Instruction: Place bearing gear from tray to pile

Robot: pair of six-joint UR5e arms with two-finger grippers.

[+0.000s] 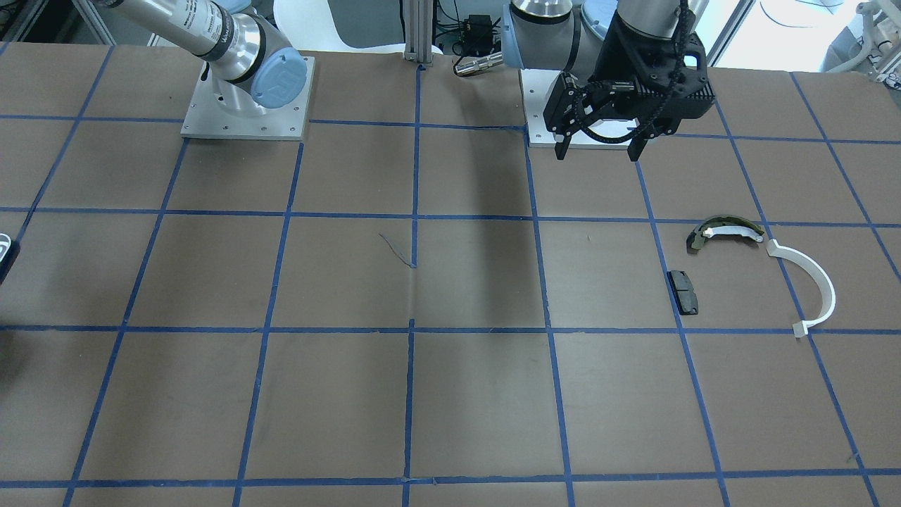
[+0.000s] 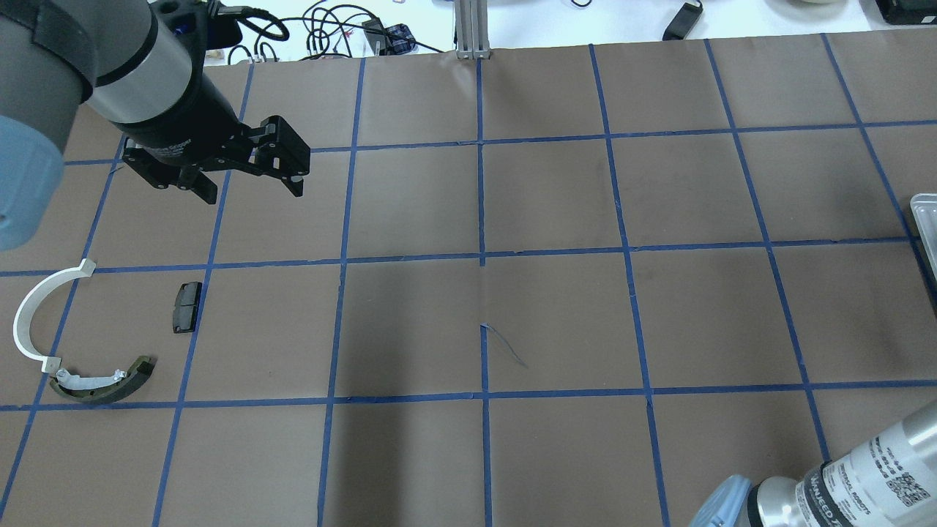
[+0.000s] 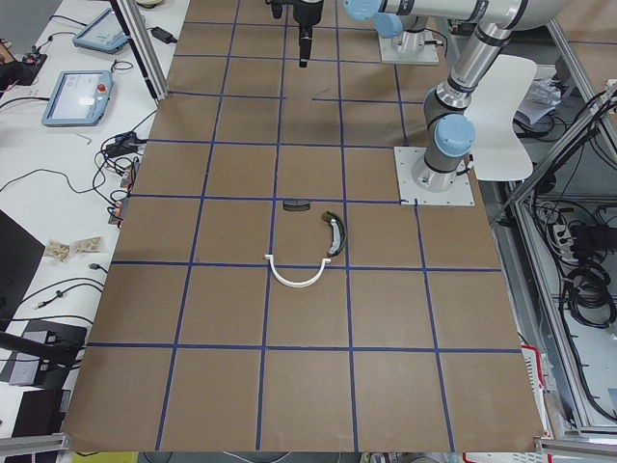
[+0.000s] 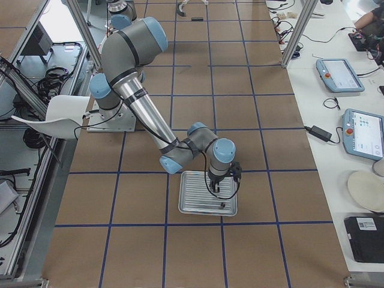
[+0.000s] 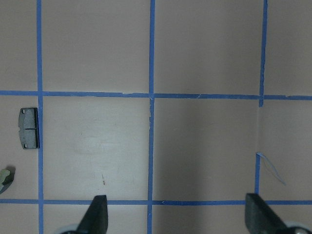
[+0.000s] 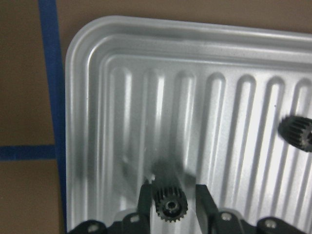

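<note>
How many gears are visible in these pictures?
2. One gear is between the right gripper's fingers; the other gear lies loose on the tray. Others may be hidden.

The overhead exterior view looks forward and down from behind the robot (image 2: 146, 80), and the front-facing view looks steeply down from across the table (image 2: 556, 197), so both cover the black pad (image 2: 186, 307) from opposed directions. The two side views look along the table from its opposite ends at long range, the right one with the tray (image 4: 195, 198) nearest. Each wrist view looks straight down at close range: the left shares the black pad, the right the tray.
</note>
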